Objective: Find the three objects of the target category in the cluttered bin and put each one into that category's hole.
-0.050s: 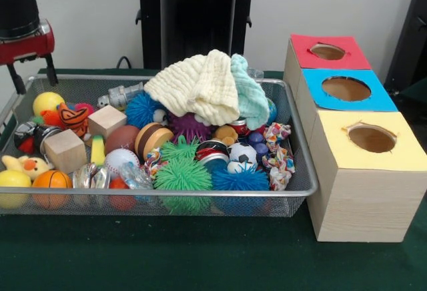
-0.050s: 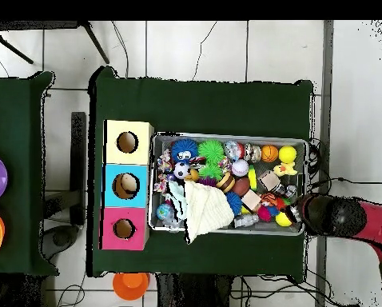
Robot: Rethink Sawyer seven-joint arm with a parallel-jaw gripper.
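A wire bin point(image 1: 293, 187) sits on a dark green surface point(image 1: 200, 257), packed with toys. Draped over the heap toward the back are a cream cloth point(image 1: 200, 87) and, touching its side, a mint cloth point(image 1: 250, 94). Toward the front lie two green spiky balls point(image 1: 181, 174), a blue spiky ball point(image 1: 240, 179) just beside them, another blue spiky ball point(image 1: 141, 109) under the cream cloth's edge, and a purple spiky ball point(image 1: 189, 127) between them. Two wooden blocks point(image 1: 105, 121) stand in the half of the bin under the arm, near a tiger toy point(image 1: 72, 119), a yellow ball point(image 1: 47, 102), a small basketball point(image 1: 51, 180) and a duck toy point(image 1: 25, 165). A knotted patterned rope point(image 1: 279, 154) lies against the bin wall nearest the box.

Just beside the bin stands a wooden box point(image 1: 363, 197) with three coloured tops in a row, each with a round hole: red point(image 1: 328, 51), blue point(image 1: 345, 89) and yellow point(image 1: 371, 139). In the overhead view something pale shows inside the blue hole.

The red and black arm point(image 1: 20, 17) hangs at the bin's corner farthest from the box, above its rim. Only dark prongs show below it, spread apart with nothing between them, so the gripper point(image 1: 30, 77) is open and empty. Which toys belong to the target category cannot be told; everything loose lies in the bin
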